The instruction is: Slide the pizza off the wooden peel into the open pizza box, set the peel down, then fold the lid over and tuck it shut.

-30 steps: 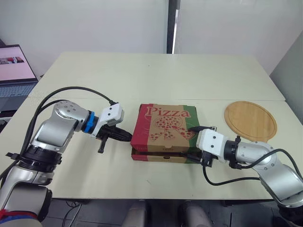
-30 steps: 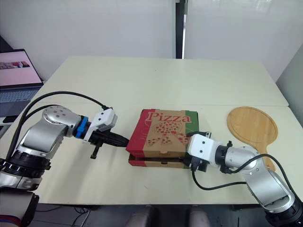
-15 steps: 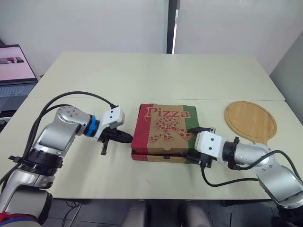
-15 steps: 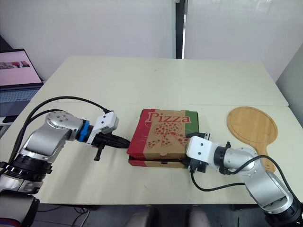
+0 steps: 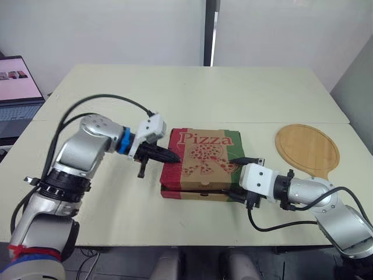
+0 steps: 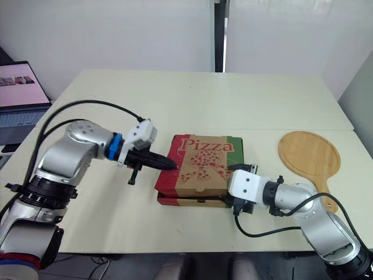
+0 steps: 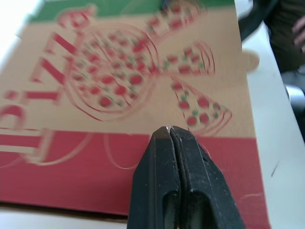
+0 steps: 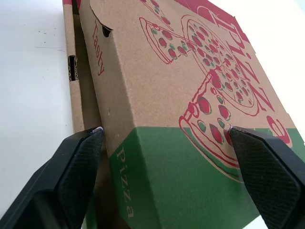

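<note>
Printed red, green and brown cardboard pizza box (image 5: 204, 160) sits on cream bench (image 5: 192, 93), lid down but slightly raised. Left gripper (image 7: 170, 131) pinched closed over lid's red edge. Right gripper (image 8: 166, 136) spread wide, straddling green corner. Round wooden peel (image 5: 308, 149) lies flat to the box's right.

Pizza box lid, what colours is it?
The lid is brown with red and green bands and pizza drawings; see the left wrist view.

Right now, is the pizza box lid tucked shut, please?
Folded over, not tucked: the lid sits raised above the base, with a gap along its front.
</note>
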